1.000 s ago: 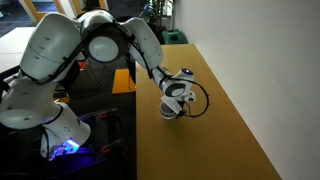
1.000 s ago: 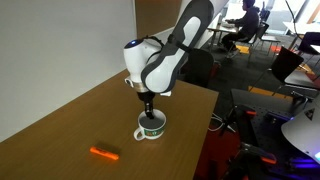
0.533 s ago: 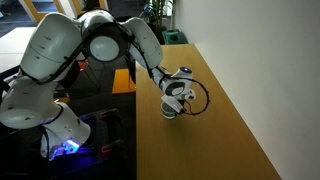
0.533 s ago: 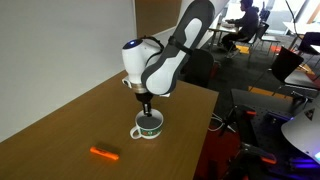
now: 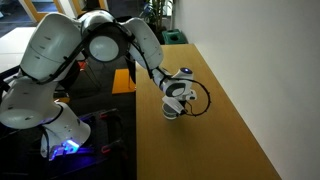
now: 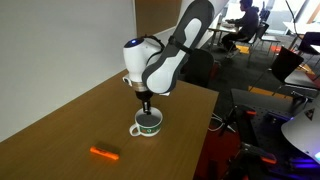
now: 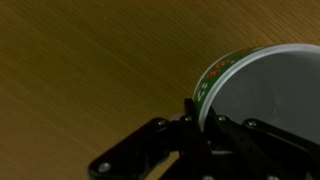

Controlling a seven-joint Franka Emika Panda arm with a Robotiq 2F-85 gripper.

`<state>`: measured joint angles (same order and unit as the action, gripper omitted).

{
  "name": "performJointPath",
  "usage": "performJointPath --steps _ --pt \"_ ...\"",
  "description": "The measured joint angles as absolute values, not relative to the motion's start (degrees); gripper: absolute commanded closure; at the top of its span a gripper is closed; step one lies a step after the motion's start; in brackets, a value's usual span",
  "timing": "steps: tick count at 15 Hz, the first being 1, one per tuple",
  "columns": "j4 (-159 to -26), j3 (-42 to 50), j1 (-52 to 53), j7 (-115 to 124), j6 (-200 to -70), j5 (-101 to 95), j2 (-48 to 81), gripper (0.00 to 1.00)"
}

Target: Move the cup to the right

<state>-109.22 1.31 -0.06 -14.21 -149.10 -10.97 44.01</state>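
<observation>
In the wrist view the cup (image 7: pixel 262 95) is cut off by the right and lower edges. Only part of its rim and pale inner wall shows, softly blurred. In an exterior view the wrist housing covers most of the cup (image 5: pixel 172 113), leaving a sliver of white beneath it, and the fingertips cannot be made out there.

The end effector (image 7: pixel 200 118) enters from the bottom of the wrist view. It is narrow, its dark fingers (image 7: pixel 188 112) clamped on the cup's wall at the left of the rim — one outside, one inside. In an exterior view the end effector (image 6: pixel 146 108) points straight down into the cup (image 6: pixel 148 127). The cup is low on the bench (image 6: pixel 60 130) near its edge, well apart from a small orange object (image 6: pixel 103 153).

A green printed band runs round the cup's outside below the rim — too blurred to read.
</observation>
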Motion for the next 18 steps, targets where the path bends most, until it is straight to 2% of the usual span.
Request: performJointPath --steps 7,18 --pt "-109.3 3.6 -1.8 -14.1 -153.3 -10.9 43.9 0.97" --pt "-109.2 2.7 -11.0 -14.2 -154.5 -6.1 41.3 0.97"
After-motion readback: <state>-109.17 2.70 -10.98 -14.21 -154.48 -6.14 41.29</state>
